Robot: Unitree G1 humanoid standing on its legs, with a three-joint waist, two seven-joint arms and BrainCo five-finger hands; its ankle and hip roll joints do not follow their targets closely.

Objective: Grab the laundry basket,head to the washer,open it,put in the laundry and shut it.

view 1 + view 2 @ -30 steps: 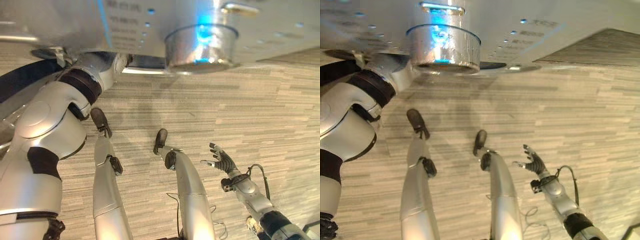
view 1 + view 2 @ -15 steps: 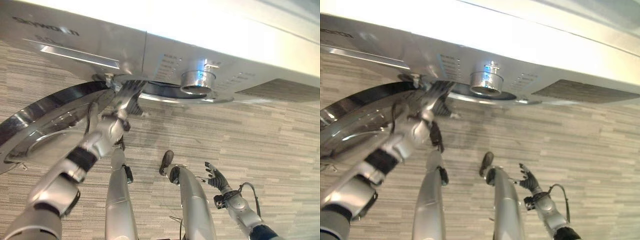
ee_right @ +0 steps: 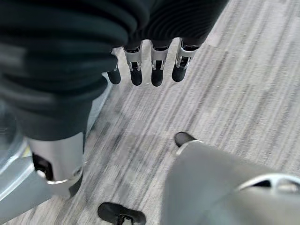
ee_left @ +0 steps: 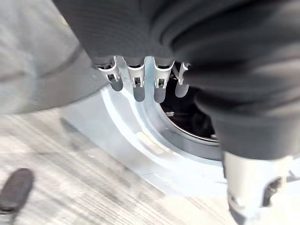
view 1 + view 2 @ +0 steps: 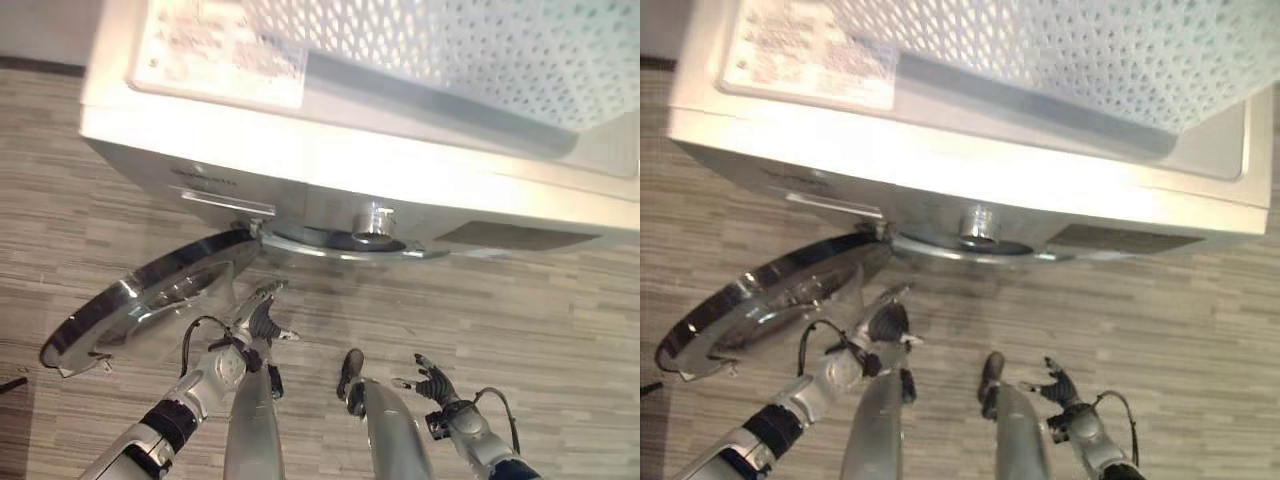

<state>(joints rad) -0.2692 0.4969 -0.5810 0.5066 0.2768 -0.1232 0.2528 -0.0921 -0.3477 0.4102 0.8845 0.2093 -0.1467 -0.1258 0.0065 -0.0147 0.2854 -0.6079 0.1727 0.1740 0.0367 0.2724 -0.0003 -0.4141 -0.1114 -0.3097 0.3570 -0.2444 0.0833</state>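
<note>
Fingers of the left hand (image 5: pixel 262 322) are straight and spread, holding nothing, just below the rim of the round door (image 5: pixel 150 300), which stands swung wide open to the left. The right hand (image 5: pixel 432 383) hangs low over the floor (image 5: pixel 560 320) with its fingers also relaxed and apart, empty. Left wrist view shows what the head views do not: past the fingertips (image 4: pixel 139 86) lies the grey door ring and the dark drum opening (image 4: pixel 190 117). Farther up, the washer (image 5: pixel 940 170) has a silver knob (image 5: pixel 977 222) on its front panel. On its top sits the white perforated laundry basket (image 5: pixel 1060 50). Striped grey-beige carpet covers the room's floor.
</note>
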